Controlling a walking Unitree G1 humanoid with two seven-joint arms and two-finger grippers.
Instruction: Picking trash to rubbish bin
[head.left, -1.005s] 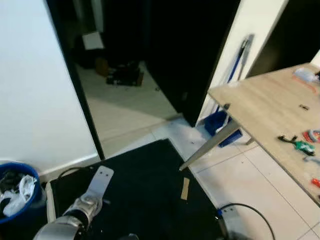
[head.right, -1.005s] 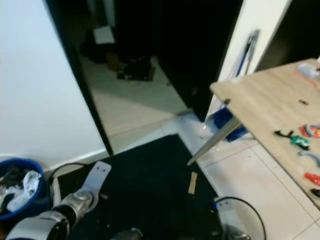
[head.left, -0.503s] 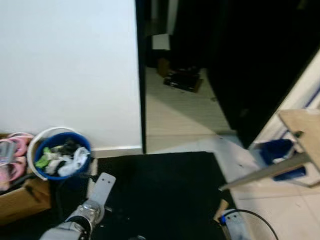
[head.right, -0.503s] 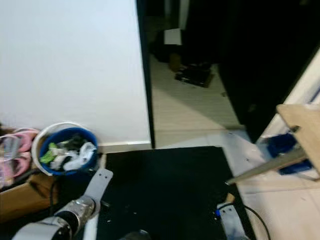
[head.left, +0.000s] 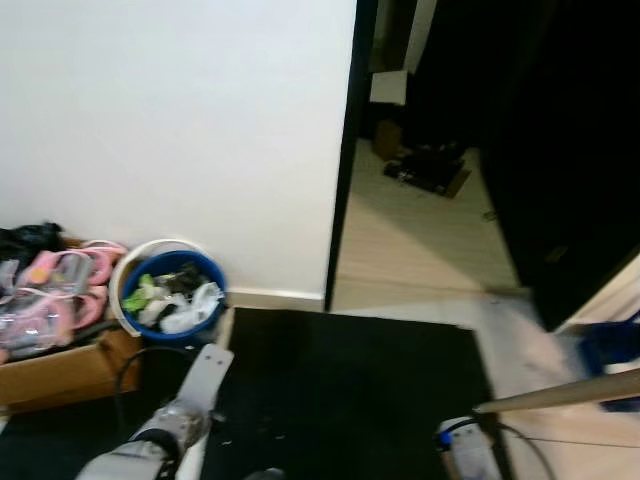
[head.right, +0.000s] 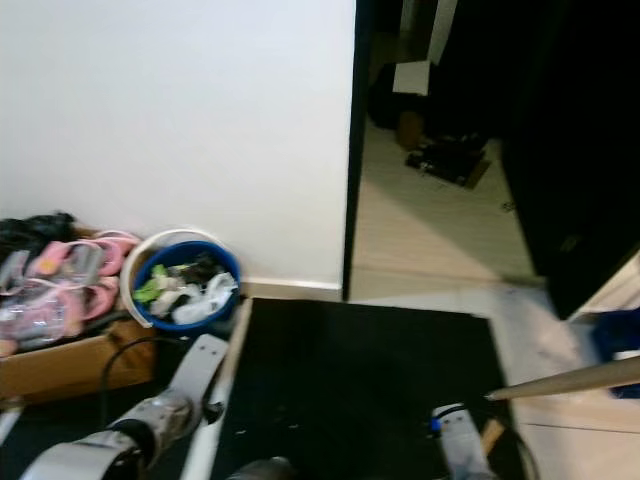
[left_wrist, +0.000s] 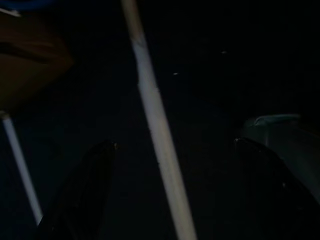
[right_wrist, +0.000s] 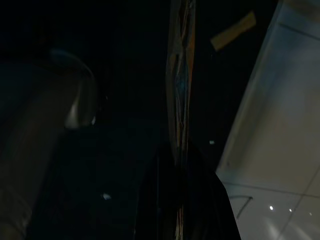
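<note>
Landmark: round blue plastic rubbish bin (head.left: 170, 297) with a white rim, on the floor against the white wall (head.left: 180, 130), already part-filled with crumpled white, green and dark scraps.

Right pincer (right_wrist: 181, 165): long black fingers pressed together on a thin flat strip of trash (right_wrist: 180, 75), tan with coloured print, which sticks straight out past the tips. In the head views the right arm sits low, well apart from the bin, across the black floor mat (head.left: 350, 390).

Left pincer (left_wrist: 172, 150): fingers spread, holding nothing, over the dark mat; a white rod (left_wrist: 155, 130) lies beneath. This arm is nearer the bin, just in front of it.

Beside the bin: brown cardboard box (head.left: 60, 365) holding pink and grey plastic items.

Handling judgement: strip looks light, thin, fairly stiff, probably card or a wrapper. The end-on pinch suits it, but it could pivot or slip; keep it pointing down over the bin mouth.
</note>
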